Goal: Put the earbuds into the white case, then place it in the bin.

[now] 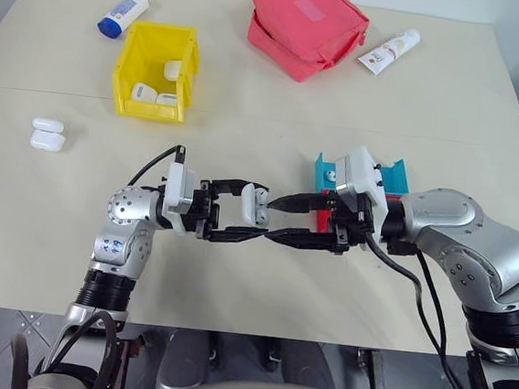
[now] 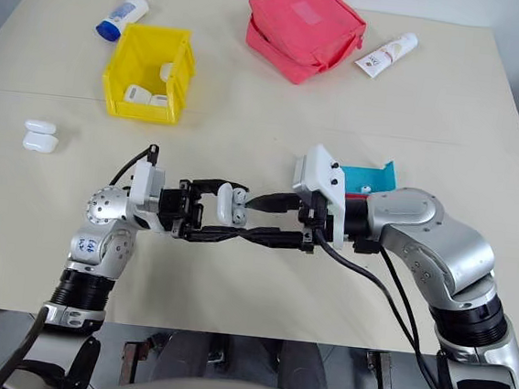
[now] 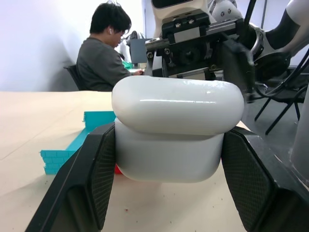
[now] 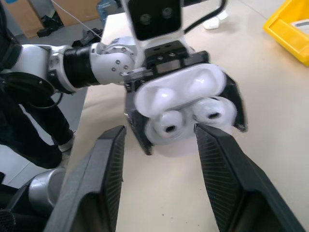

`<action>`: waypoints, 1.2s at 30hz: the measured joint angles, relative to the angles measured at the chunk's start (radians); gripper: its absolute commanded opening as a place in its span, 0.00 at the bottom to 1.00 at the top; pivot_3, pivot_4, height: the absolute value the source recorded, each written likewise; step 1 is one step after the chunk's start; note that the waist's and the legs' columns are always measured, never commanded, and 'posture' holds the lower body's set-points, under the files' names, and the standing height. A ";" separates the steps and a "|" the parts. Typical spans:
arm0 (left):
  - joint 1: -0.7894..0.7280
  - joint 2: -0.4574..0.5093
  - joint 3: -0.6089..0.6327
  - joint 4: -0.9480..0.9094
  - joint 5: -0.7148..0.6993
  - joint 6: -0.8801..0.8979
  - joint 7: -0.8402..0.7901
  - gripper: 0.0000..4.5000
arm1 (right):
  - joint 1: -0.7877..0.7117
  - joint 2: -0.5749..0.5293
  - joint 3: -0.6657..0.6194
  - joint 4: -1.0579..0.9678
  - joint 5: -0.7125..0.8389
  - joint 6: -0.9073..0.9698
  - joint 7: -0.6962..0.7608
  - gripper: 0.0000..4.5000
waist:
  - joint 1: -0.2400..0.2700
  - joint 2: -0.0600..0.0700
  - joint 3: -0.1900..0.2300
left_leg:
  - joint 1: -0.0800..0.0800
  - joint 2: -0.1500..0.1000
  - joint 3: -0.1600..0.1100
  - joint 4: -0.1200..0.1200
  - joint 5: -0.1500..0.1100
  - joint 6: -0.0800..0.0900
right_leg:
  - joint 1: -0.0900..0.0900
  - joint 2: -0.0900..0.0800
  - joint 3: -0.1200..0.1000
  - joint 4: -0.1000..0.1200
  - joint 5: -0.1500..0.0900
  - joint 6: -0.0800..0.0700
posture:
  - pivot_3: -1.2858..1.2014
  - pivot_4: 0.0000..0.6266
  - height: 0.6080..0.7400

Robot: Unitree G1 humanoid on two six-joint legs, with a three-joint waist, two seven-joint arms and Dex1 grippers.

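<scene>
- Now the left gripper is clamped on the case, a pad on each side of the lower shell, holding it up over the table
- The lid stands open, and in the right wrist view both earbuds look seated in their wells
- The right gripper faces it tip to tip, jaws parted with nothing between them, the fingers side by side just in front of the case
- The bin lies well beyond the left gripper, with other cases inside
- The case is probably light and rigid but glossy and rounded, so it could slip or twist under a push
- The hinge is likely the weak part; I'd press the lid's outer face shut against the left pads' hold
- For the carry, a grip across the shell's narrow ends, as now, seems safest
</scene>
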 measured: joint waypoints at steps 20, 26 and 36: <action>-0.187 0.136 -0.092 0.022 0.228 0.079 0.136 0.64 | -0.181 -0.150 -0.104 0.000 -0.035 0.172 -0.067 0.01 | -0.005 0.000 0.000 | 0.000 0.001 0.001 0.000 0.000 -0.001 | -0.002 0.001 0.001 0.001 0.000 0.000 | 0.52 0.24 1.00; -0.234 0.136 -0.120 0.063 0.261 0.086 0.141 0.64 | -0.316 -0.017 0.010 -0.038 -0.025 0.274 -0.133 0.01 | -0.002 0.000 0.000 | -0.001 0.001 0.001 0.000 0.000 -0.001 | -0.002 0.001 0.001 0.002 0.000 0.000 | 0.52 0.24 1.00; -0.248 0.135 -0.137 0.073 0.267 0.090 0.142 0.64 | -0.388 0.078 0.165 -0.025 -0.075 0.286 -0.132 0.01 | -0.002 0.000 0.000 | -0.003 0.000 0.001 0.000 0.000 0.000 | -0.003 0.000 0.000 0.004 0.000 0.000 | 0.52 0.24 1.00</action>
